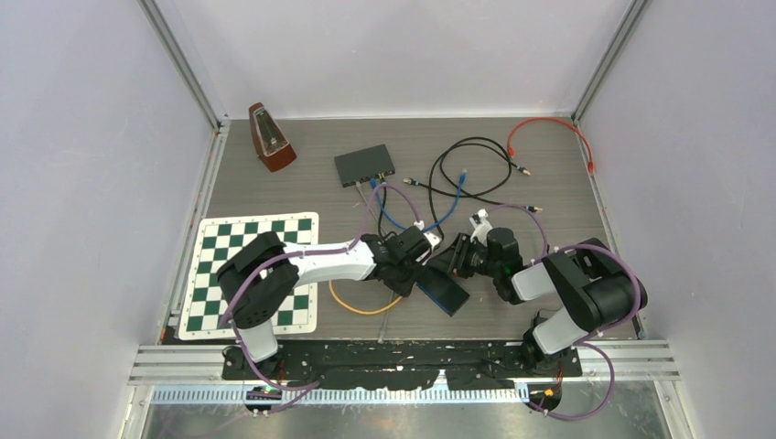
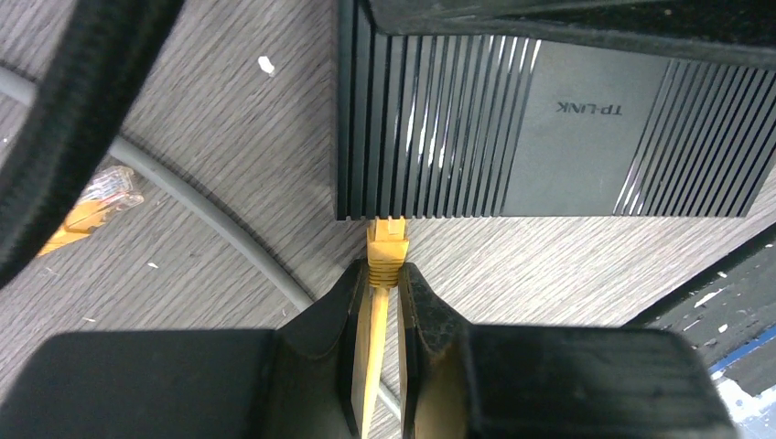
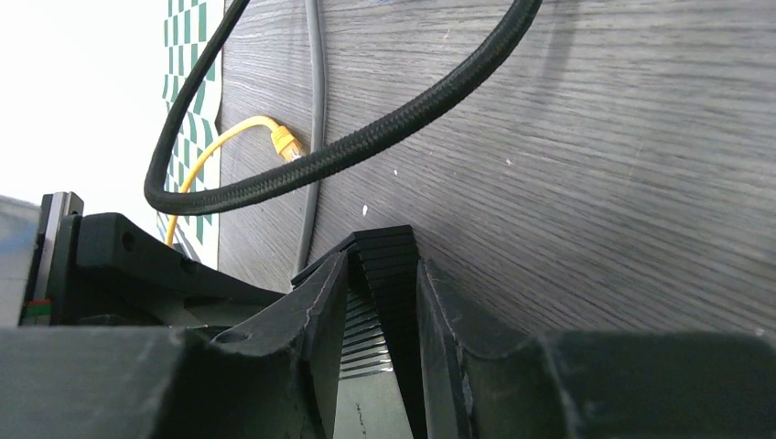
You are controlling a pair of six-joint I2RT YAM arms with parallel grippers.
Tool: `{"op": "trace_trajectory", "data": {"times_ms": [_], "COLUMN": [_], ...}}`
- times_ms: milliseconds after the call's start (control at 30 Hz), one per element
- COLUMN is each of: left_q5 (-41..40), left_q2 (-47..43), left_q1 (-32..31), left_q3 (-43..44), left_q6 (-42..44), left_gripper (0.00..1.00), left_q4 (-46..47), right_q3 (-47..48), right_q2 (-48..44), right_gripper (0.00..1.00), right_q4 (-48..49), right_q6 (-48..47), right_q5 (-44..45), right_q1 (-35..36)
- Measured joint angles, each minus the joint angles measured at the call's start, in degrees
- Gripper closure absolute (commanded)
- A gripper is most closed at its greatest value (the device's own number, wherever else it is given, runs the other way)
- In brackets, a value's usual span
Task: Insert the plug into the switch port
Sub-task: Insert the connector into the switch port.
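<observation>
A yellow plug [image 2: 385,245] is pinched just behind its head by the left gripper [image 2: 384,297], with its tip meeting the near edge of a black switch [image 2: 549,119]. The switch is clamped at one edge by the right gripper [image 3: 382,274], mid-way across a grey table [image 2: 229,137].

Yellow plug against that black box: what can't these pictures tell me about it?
- Left wrist view: whether the yellow plastic network plug has entered a port; the black ribbed TP-LINK switch box shows only its top.
- Top view: plug hidden under the left tool.
- Right wrist view: switch box mostly hidden by the right tool.
</observation>
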Motion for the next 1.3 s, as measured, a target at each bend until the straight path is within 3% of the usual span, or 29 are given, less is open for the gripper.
{"op": "trace_trajectory", "data": {"times_ms": [400, 633, 900, 1067, 1300], "left_q5": [0.6, 1.1, 3.7, 4.1, 1.2], "left_q2": [-0.3, 0.3, 0.5, 0.5, 0.6], "left_q1": [0.1, 0.1, 3.0, 3.9, 1.8], "left_q3": [-0.6, 0.0, 0.4, 0.3, 0.5], "left_q6": [6.1, 8.5, 3.8, 3.8, 10.1], "left_gripper": [1.00, 1.00, 1.00, 1.00, 1.00], "left_q4": [1.1, 0.7, 0.3, 0.3, 0.4], "right_q3": [-2.6, -5.4, -9.0, -9.6, -9.9], "right_q2": [1.8, 7.7, 14.7, 16.5, 16.5], "right_gripper": [0.68, 0.70, 0.72, 0.73, 0.72], "right_q4": [6.9, 19.7, 33.8, 36.8, 37.1], "right_q6": [1.6, 5.8, 11.7, 13.2, 13.7], "right_q5": [0.7, 4.3, 8.3, 8.9, 10.4], "right_q1": [0.4, 2.1, 3.0, 3.1, 3.8]}}
